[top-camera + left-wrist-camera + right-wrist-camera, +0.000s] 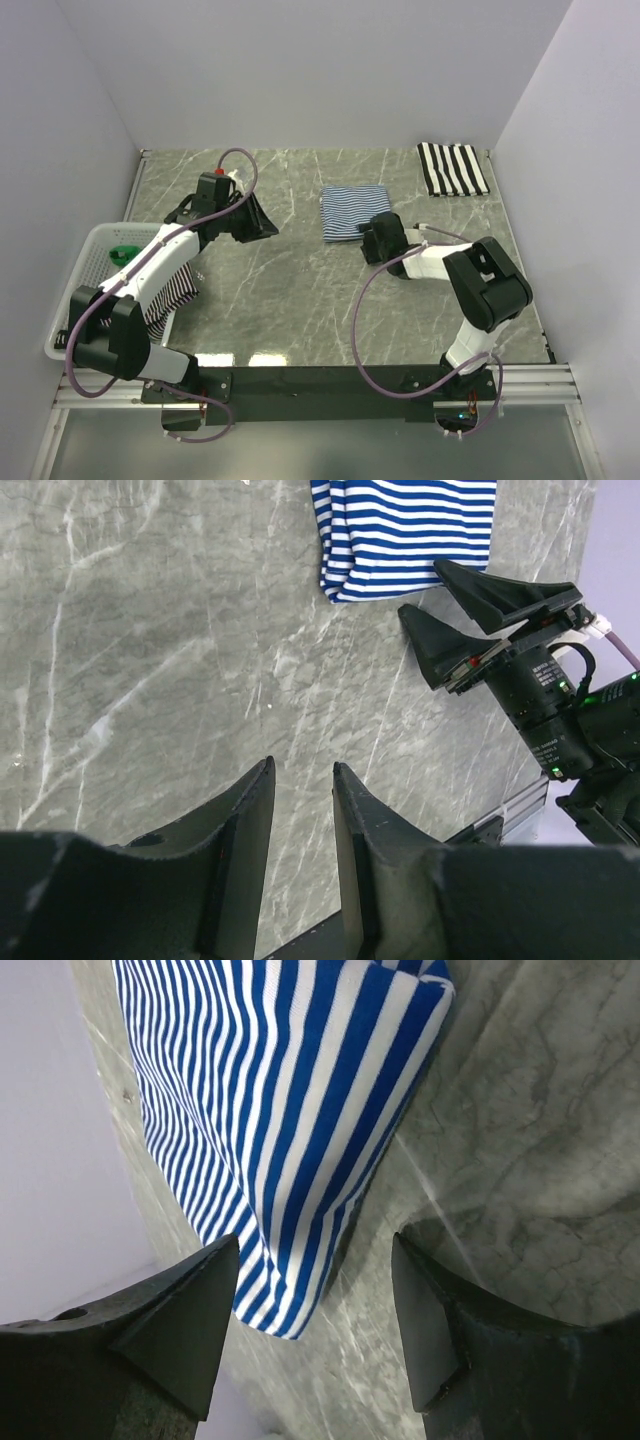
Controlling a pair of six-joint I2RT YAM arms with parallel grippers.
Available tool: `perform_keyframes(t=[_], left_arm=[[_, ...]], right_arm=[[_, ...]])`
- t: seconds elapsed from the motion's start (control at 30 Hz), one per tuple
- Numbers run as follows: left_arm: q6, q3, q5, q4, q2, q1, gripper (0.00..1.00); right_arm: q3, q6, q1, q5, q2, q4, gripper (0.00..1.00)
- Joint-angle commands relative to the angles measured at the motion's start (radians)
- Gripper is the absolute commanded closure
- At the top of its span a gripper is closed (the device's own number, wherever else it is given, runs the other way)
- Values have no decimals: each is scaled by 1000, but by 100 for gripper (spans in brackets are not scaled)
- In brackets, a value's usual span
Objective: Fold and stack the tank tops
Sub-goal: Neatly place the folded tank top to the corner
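At the right gripper (315, 1260): jaws set well apart, nothing between them, nothing touched. Just beyond the tips, toward the far left, the near right corner of the folded thin-striped navy-and-white tank top (354, 212). Flat on the grey marbled table (280, 300), laid lengthwise left to right. Well apart from it, in the far right corner, the folded broad-striped black-and-white tank top (452, 168).

Probably the crux for stacking: seen from this claw, the navy top close by to the far left, the black-and-white one off to the far right. Right arm much the nearer to both.

At the left gripper (302, 780): jaws parted by a narrow gap, empty, poised over bare table left of the navy top. Nearer and further left, a white plastic mesh basket (100, 232), with another dark striped tank top (172, 295) draped over its right rim. Likely the left arm's to fetch.
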State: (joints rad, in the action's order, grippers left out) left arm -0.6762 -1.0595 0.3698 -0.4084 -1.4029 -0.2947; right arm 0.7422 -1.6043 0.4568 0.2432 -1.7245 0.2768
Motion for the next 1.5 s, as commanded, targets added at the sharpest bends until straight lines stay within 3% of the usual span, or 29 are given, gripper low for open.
perform_keyframes(t=[0.0,0.33,0.5,0.8,0.97,1.03,1.17,1.27,1.37,1.47], left_arm=[[20,10,21,42,30,9,64],[20,30,17,52,35,19,65],[21,38,18,57,30,23,65],[23,52,31,66,30,39,65],[21,52,34,68,27,42,66],[21,52,37,68,28,42,66],[23,55,37,68,28,43,66],[23,56,41,69,27,45,66],[23,58,44,71,24,45,66],[23,59,47,72,22,46,65]], right_arm=[[39,-40,8,77,-23,-22,31],[94,-78,5,100,-95,-74,34],[128,-56,-1,105,-119,-99,41],[233,157,-92,62,-161,-251,66],[241,247,-139,7,-178,-252,99],[305,346,-156,-8,-201,-269,100],[541,648,-187,-36,-276,-508,100],[771,856,-221,-80,-371,-672,100],[1106,1019,-253,-65,-510,-896,100],[1273,1163,-280,-10,-569,-990,100]])
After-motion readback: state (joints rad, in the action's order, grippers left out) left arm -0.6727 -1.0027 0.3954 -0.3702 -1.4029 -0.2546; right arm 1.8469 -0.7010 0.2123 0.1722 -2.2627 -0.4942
